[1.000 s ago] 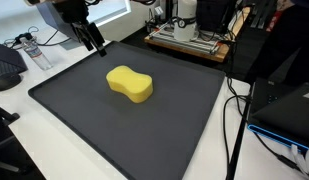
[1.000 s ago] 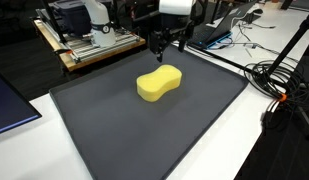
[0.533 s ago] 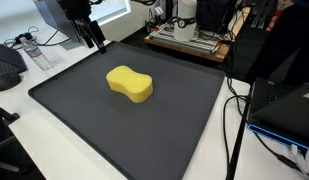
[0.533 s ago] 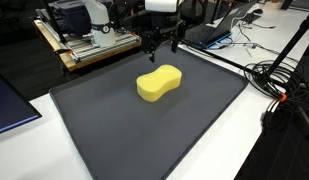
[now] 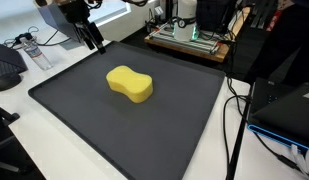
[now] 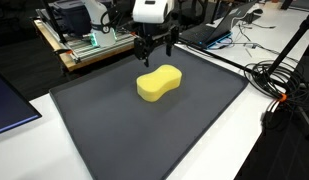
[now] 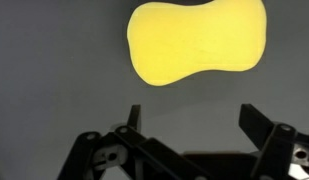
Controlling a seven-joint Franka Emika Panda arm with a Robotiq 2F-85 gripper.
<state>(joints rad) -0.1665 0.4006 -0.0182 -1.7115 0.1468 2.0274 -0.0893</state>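
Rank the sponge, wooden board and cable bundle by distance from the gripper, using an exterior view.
In an exterior view:
1. Yellow sponge, on the mat just below the open gripper.
2. Wooden board, behind the mat's back corner.
3. Cable bundle, beyond the mat's opposite side.

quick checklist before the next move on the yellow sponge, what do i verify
1. Tool jaws open: ok, the fingers stand wide apart in the wrist view.
2. Tool empty: ok, nothing sits between the fingers.
3. yellow sponge flat on the black mat: ok in both exterior views.
4. Tool clear of the sponge: ok, it hangs above the mat beside the sponge, not touching.
5. Sponge between the fingers: not ok, in the wrist view it lies ahead of them.
6. Jaws wide enough for the sponge's long side: not ok.
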